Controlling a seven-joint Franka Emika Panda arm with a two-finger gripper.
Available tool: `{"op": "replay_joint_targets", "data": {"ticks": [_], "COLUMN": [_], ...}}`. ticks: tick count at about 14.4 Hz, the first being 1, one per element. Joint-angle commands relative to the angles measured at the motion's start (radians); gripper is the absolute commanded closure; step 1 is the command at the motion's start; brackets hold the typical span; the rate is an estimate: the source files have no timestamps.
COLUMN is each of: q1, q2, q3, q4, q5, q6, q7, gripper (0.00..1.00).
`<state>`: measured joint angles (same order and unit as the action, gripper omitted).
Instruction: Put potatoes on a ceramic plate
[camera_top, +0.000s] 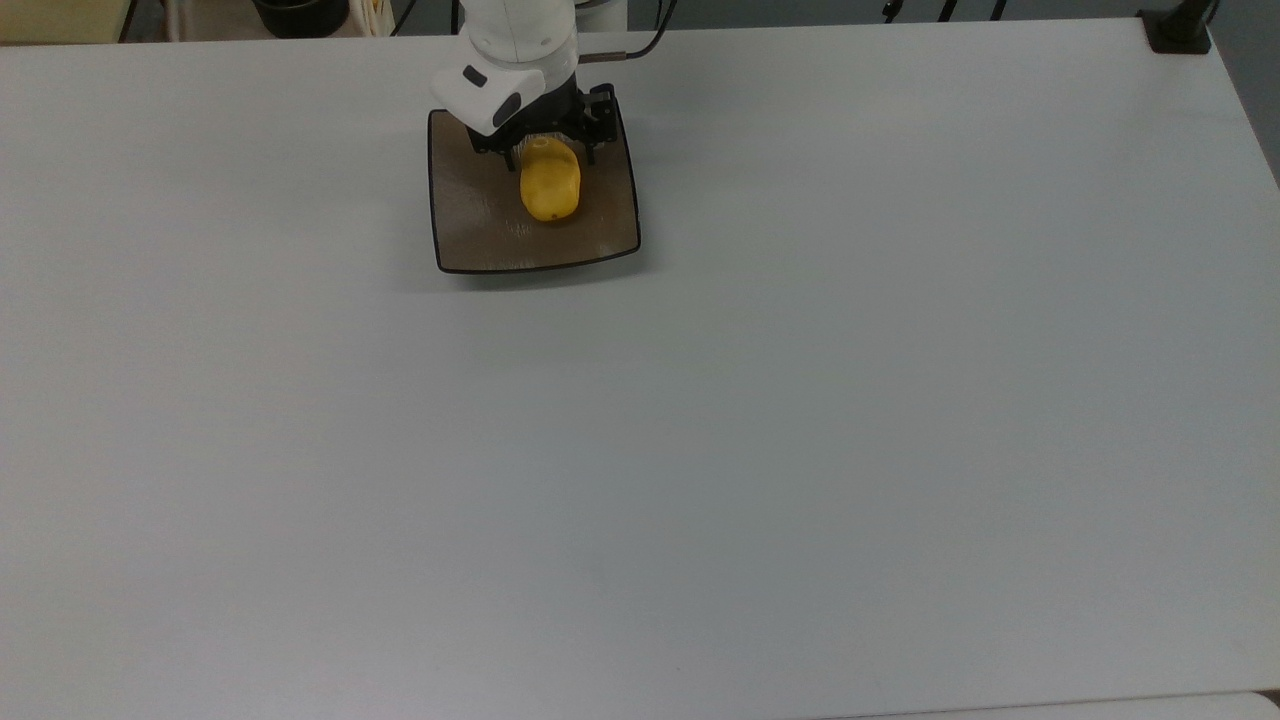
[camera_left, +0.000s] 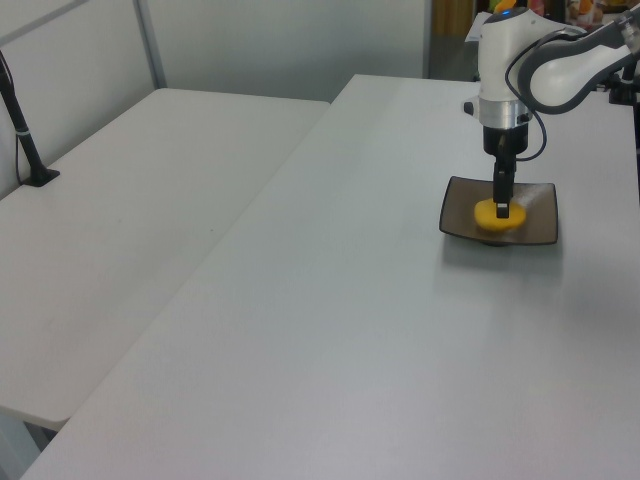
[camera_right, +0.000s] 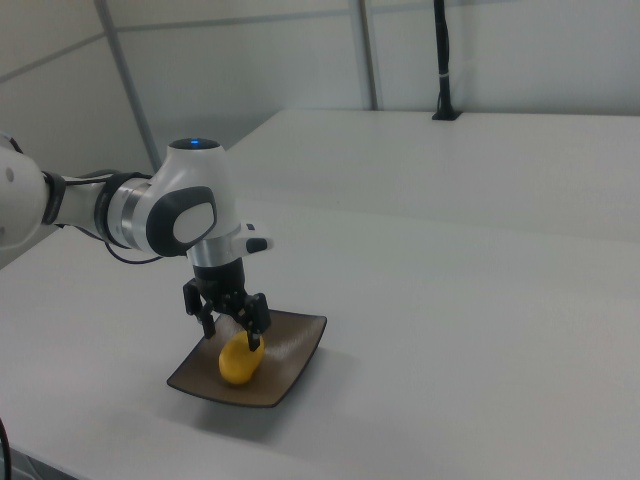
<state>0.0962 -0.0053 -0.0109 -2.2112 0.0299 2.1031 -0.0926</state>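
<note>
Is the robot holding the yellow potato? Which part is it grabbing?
Nothing looks held. The potato lies on the plate, and the end effector is open above one end of it, with its fingers spread to either side.

The yellow potato (camera_left: 497, 215) lies on the square plate (camera_left: 535, 207), seemingly between the gripper (camera_left: 504, 208) fingers.

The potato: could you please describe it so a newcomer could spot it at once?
On the white table, find the square brown-grey plate beneath the gripper. The potato lies on it, a small glossy oval, the one bright yellow thing there.
</note>
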Motion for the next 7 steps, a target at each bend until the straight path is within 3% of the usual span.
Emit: {"op": "replay_joint_targets", "data": {"ticks": [1,3,7], "q1": [-0.003,-0.006,-0.006], "q2": [-0.048,-0.059,-0.061], "q3": [-0.001,-0.001,-0.001], "q4": [0.013,0.072,0.278], "q5": [-0.001,-0.001,-0.001], "q6": [-0.038,-0.092,-0.234], "q7": [0.005,0.02,0.079], "gripper": [0.0,0.0,0.0]}}
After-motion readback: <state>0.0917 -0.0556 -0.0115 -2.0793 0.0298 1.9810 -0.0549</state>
